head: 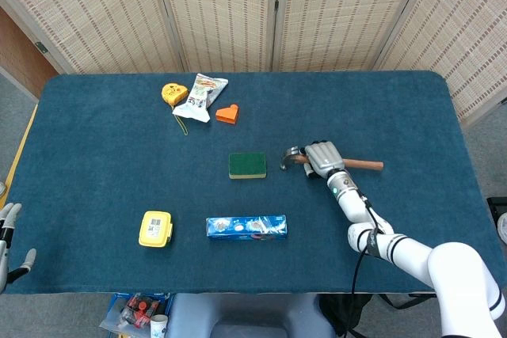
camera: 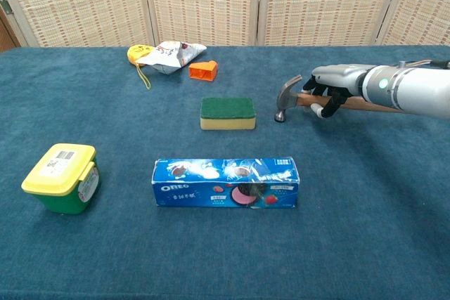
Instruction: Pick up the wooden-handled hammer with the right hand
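The wooden-handled hammer [head: 366, 165] [camera: 288, 96] is right of the table's middle, its steel head toward the sponge and its handle running right. My right hand [head: 322, 156] [camera: 333, 86] grips the handle just behind the head, fingers curled around it. In the chest view the hammer stands slightly off the cloth. My left hand [head: 8, 237] hangs at the lower left edge of the head view, off the table, fingers apart and holding nothing.
A green and yellow sponge [head: 248, 165] [camera: 228, 112] lies just left of the hammer head. An Oreo box [camera: 225, 183] and a yellow-lidded container [camera: 63, 177] sit near the front. A snack bag [camera: 172, 55], an orange wedge [camera: 204, 69] and a yellow tape measure [head: 172, 93] lie at the back.
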